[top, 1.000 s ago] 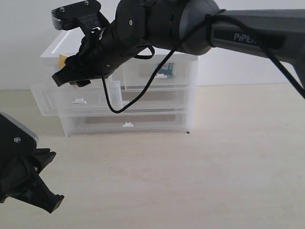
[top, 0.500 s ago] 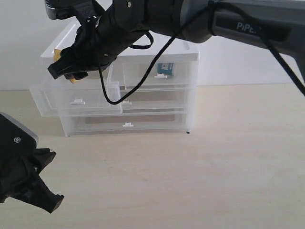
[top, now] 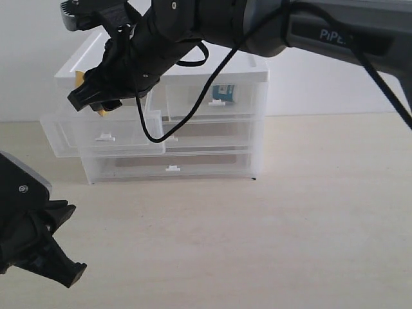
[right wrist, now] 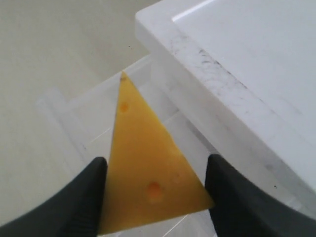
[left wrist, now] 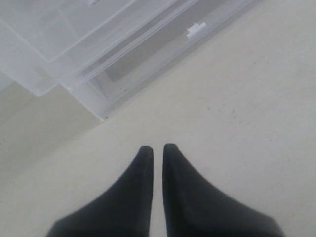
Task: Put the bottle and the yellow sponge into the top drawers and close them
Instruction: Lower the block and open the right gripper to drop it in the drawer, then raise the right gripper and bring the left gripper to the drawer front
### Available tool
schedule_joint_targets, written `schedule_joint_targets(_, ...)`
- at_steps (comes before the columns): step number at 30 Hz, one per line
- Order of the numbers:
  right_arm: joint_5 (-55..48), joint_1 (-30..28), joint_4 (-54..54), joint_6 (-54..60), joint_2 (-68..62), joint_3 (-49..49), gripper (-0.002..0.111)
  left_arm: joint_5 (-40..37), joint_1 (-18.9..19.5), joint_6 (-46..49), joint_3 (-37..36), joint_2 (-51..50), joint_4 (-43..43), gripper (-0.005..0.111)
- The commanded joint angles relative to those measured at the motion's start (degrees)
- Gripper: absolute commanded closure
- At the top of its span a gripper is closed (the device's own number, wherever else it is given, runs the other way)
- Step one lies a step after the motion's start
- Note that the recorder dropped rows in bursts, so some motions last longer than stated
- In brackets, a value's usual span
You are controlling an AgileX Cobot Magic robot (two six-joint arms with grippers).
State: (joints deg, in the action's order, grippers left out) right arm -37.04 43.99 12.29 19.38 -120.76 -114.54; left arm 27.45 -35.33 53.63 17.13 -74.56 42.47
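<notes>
A pale, matte, wood-toned table [top: 290, 225] is seen, and on it a boxy cabinet [top: 259, 125] of translucent, cloudy plastic under a flat opaque white lid [right wrist: 256, 64] that is scuffed grey along its edge. The thick, smooth dark right arm [top: 335, 38] is stretched across the cabinet, with a thin black cable looped beneath it.

Of the top drawers, the left drawer [top: 64, 135] is pulled out and open, a shallow clear tray with a small white tab handle [top: 106, 136]. The right drawer [top: 193, 96] is pushed in.

The left gripper [left wrist: 158, 148] is held low over the table in front of the cabinet, its tapered black fingers drawn together with only a slit between them.

The right gripper [right wrist: 155, 165] is closed on the yellow sponge [right wrist: 140, 133], a flat triangular wedge with a few small orange pits. It is clasped at its broad end above the open left drawer.

The bottle [top: 223, 92], white with a teal label, is seen through the front of the right drawer.
</notes>
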Motion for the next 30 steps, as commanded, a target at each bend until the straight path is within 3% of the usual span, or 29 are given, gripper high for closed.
schedule_joint_targets(1,0.1,0.0,-1.7,-1.1,0.3,-0.4,0.044,0.1,0.1,-0.1,0.2,0.2,-0.1,0.103)
schedule_joint_targets(12,0.4,0.0,-4.4,-3.0,2.3,-0.4,0.05,0.7,0.1,-0.1,0.2,0.2,-0.1,0.103)
schedule_joint_targets(14,-0.4,-0.1,-8.0,-6.2,4.1,-0.4,0.068,0.7,0.1,-0.1,0.2,0.2,0.0,0.103)
schedule_joint_targets(16,-3.4,-0.1,-12.3,-8.0,5.4,-0.4,0.092,0.7,0.1,-0.1,0.2,0.2,0.0,0.103)
schedule_joint_targets(17,-6.0,-0.1,-15.5,-11.0,5.9,-0.4,0.109,0.9,0.1,-0.1,0.2,0.2,0.0,0.103)
schedule_joint_targets(30,-16.9,-0.3,-24.4,-18.0,10.9,0.0,0.108,0.1,0.7,-0.1,1.2,-1.2,0.1,0.103)
